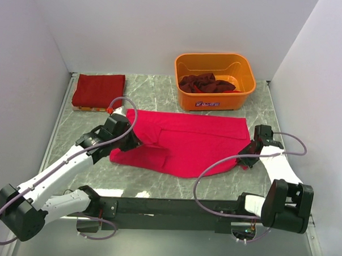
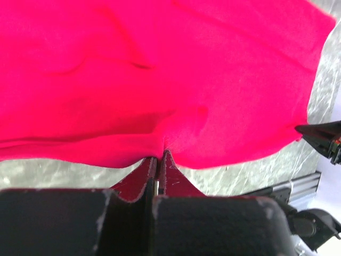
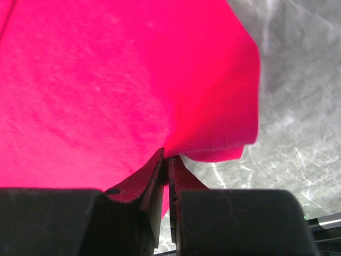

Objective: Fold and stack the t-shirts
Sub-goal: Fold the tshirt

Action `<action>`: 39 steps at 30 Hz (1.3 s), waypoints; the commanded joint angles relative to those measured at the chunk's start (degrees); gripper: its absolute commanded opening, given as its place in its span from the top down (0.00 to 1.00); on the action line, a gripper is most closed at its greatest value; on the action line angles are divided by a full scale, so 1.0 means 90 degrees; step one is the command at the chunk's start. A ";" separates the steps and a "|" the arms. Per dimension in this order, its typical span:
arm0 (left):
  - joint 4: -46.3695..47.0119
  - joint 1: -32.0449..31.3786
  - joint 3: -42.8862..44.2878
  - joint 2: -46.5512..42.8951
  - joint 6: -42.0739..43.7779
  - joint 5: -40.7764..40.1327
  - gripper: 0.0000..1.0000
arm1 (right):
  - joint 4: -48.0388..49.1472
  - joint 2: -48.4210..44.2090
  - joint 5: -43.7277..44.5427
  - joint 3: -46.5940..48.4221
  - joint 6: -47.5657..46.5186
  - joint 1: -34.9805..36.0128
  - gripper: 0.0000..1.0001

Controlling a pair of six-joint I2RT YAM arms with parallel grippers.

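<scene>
A bright pink-red t-shirt lies spread across the middle of the marble table. My left gripper is shut on its left edge; in the left wrist view the jaws pinch the cloth's near hem. My right gripper is shut on the shirt's right lower corner; in the right wrist view the jaws pinch a folded-over hem. A folded dark red shirt lies at the back left. More dark red shirts sit crumpled in the orange tub.
The orange tub stands at the back centre-right against the white wall. White walls close in both sides. A black rail runs along the near table edge between the arm bases. Bare marble shows between the folded shirt and the tub.
</scene>
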 commanded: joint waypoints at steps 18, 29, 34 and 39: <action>0.1300 0.0747 0.0701 0.0338 0.0993 -0.0854 0.99 | 0.0137 0.1241 -0.0211 0.1807 -0.0471 0.0391 0.88; 0.2538 0.1323 0.0535 0.0953 0.1217 -0.0816 0.99 | 0.0390 0.1857 -0.0387 0.2237 -0.0384 0.0401 0.88; 0.3086 0.1509 0.0515 0.1469 0.1471 -0.0669 1.00 | 0.0469 0.2208 -0.0368 0.2441 -0.0335 0.0401 0.88; 0.3652 0.1762 0.0447 0.1900 0.1637 -0.0767 0.99 | 0.0527 0.2443 -0.0212 0.2569 -0.0305 0.0401 0.88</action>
